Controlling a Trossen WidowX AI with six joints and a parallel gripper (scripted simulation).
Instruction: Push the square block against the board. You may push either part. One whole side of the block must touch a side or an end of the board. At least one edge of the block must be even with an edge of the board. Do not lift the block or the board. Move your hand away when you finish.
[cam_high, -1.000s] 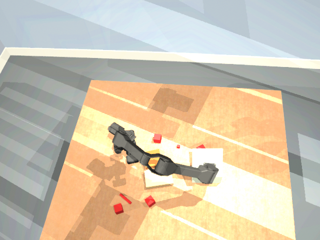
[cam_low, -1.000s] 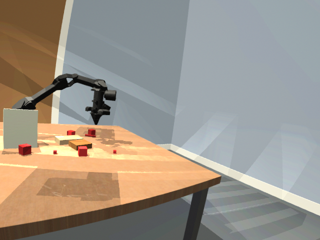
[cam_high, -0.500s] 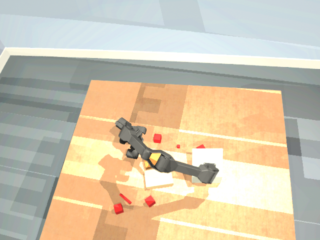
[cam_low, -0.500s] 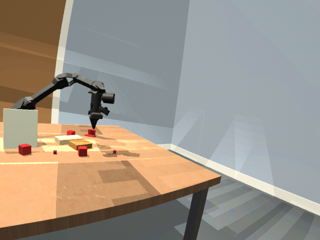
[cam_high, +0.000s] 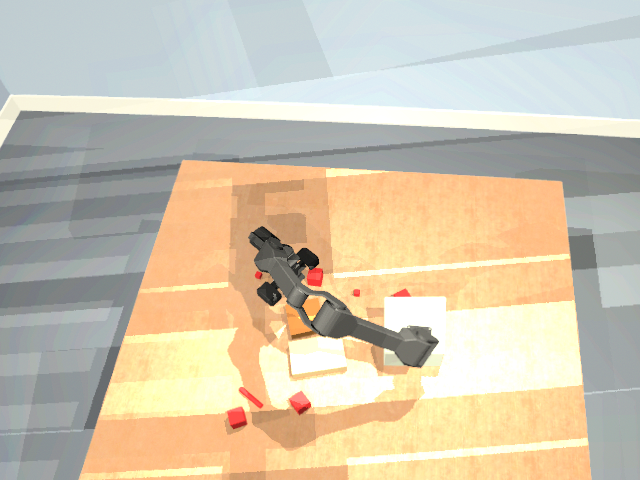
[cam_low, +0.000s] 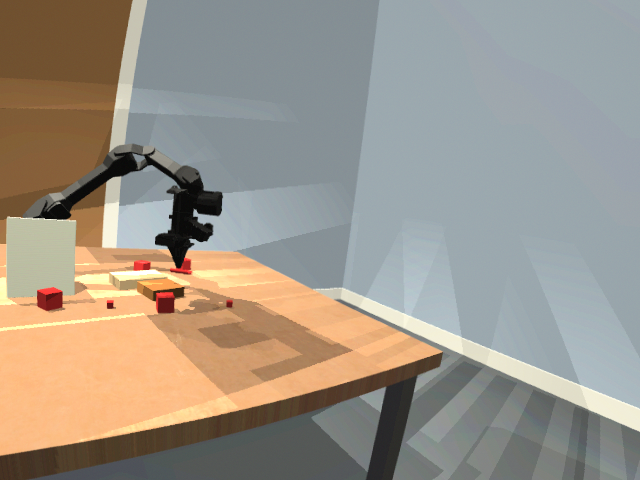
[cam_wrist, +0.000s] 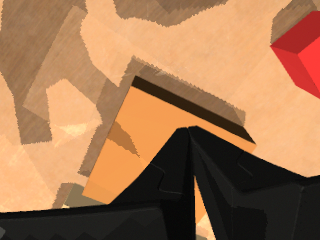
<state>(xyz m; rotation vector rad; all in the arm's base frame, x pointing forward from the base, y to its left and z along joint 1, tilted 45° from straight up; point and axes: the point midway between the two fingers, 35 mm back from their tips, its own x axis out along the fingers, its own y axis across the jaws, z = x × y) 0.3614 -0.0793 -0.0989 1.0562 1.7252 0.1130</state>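
Note:
The orange square block (cam_high: 298, 317) (cam_low: 159, 287) (cam_wrist: 150, 130) lies flat on the table, partly hidden by my arm in the top view. The cream board (cam_high: 316, 359) (cam_low: 135, 278) lies right beside it, with their left edges roughly in line. I cannot tell whether the two touch. My gripper (cam_low: 178, 264) (cam_wrist: 188, 137) is shut and empty. It points straight down and hangs a little above the block. In the wrist view its tip is over the block's far part. In the top view its fingertips are hidden under the arm.
Red cubes (cam_high: 314, 276) (cam_low: 164, 302) (cam_wrist: 303, 56), (cam_high: 299, 401) (cam_high: 236, 416) and a red stick (cam_high: 250, 396) (cam_low: 180, 270) lie around the block and board. Tiny red bits (cam_high: 356, 292) (cam_high: 257, 274) lie nearby. The arm's white pedestal (cam_high: 413, 315) (cam_low: 41, 255) stands to one side.

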